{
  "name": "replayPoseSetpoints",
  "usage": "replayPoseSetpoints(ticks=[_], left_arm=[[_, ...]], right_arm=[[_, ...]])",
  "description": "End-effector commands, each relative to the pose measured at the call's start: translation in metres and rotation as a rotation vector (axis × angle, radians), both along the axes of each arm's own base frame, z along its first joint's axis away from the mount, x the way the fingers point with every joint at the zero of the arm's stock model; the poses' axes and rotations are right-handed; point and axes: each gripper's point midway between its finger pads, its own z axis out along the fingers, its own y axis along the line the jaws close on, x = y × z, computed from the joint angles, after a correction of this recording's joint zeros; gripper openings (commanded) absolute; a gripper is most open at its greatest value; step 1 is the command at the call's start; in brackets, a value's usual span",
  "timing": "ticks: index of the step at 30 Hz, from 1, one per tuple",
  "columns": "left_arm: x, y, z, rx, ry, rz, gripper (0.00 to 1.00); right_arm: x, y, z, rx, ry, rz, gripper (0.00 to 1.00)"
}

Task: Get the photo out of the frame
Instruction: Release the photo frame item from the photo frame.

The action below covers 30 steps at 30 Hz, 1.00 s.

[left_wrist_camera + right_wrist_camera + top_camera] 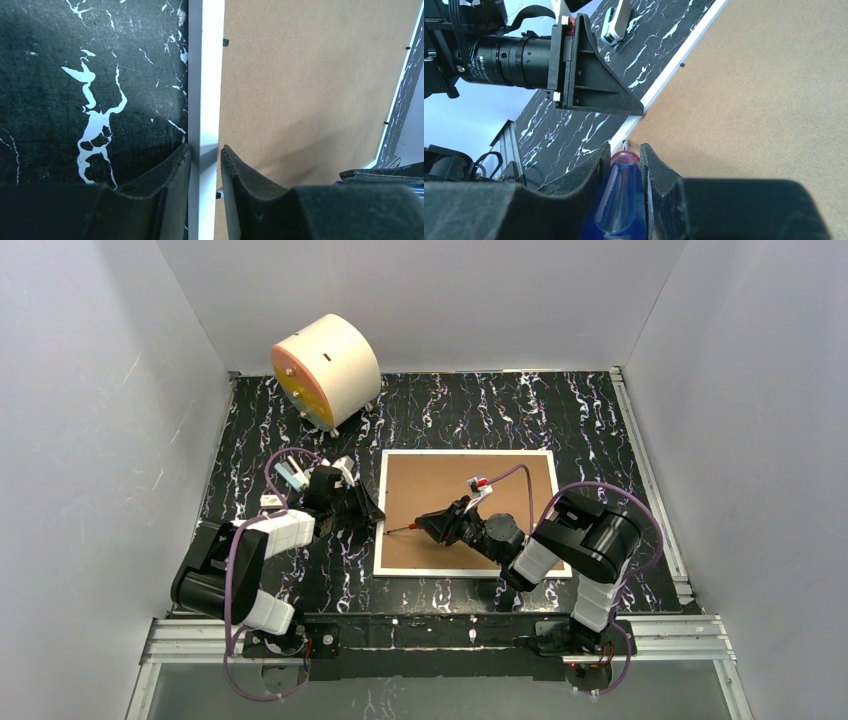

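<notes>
On blk table (480, 405), frame (440, 485) face-down, brown back, wht rim

No legible text, label, brand, number or sign for you in any view. frame (440, 495) back plain brown; cream cylinder (330, 365) carries no readable marking.

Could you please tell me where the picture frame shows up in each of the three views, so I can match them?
Top external: frame lies back-up at table centre.
Left wrist: its white rail runs vertically mid-picture, brown back to the right.
Right wrist: brown back fills the right, rail diagonal.
Shared landmark: left gripper straddling that rail.
</notes>
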Motion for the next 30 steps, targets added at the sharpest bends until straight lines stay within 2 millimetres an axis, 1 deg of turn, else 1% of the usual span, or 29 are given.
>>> replayPoseSetpoints(ticks=[1, 9, 12, 15, 16, 17, 19, 20, 25, 26, 30], left_arm=[[-0.023, 0.008, -0.025, 0.041, 0.107, -0.005, 0.25], [-0.036, 0.006, -0.036, -0.023, 0.142, 0.051, 0.18], [-0.039, 0.008, -0.039, -0.025, 0.15, 0.067, 0.16], [-0.039, 0.008, -0.04, -0.04, 0.151, 0.081, 0.14], [-0.039, 0.007, -0.039, -0.047, 0.152, 0.087, 0.14], [-0.038, 0.006, -0.039, -0.053, 0.15, 0.09, 0.13], [-0.037, 0.005, -0.036, -0.066, 0.144, 0.099, 0.13], [-0.037, 0.005, -0.035, -0.07, 0.14, 0.104, 0.13], [-0.037, 0.007, -0.032, -0.077, 0.129, 0.129, 0.1], [-0.036, 0.007, -0.031, -0.081, 0.127, 0.133, 0.1], [-0.036, 0.008, -0.029, -0.091, 0.121, 0.149, 0.08]], right_arm=[[-0.017, 0.004, -0.038, -0.086, 0.079, 0.079, 0.01], [-0.023, 0.003, -0.044, -0.009, 0.134, 0.079, 0.01], [-0.021, 0.001, -0.046, -0.023, 0.139, 0.06, 0.01], [-0.024, 0.007, -0.047, -0.058, 0.138, 0.066, 0.01], [-0.022, 0.011, -0.043, -0.067, 0.121, 0.05, 0.01], [-0.022, 0.013, -0.046, -0.098, 0.114, 0.038, 0.01], [-0.017, 0.022, -0.042, -0.151, 0.105, 0.009, 0.01], [-0.014, 0.024, -0.045, -0.202, 0.111, -0.008, 0.01], [-0.002, 0.035, -0.028, -0.361, 0.044, -0.079, 0.01], [-0.003, 0.037, -0.031, -0.398, 0.046, -0.083, 0.01], [-0.005, 0.054, -0.03, -0.479, 0.023, -0.085, 0.01]])
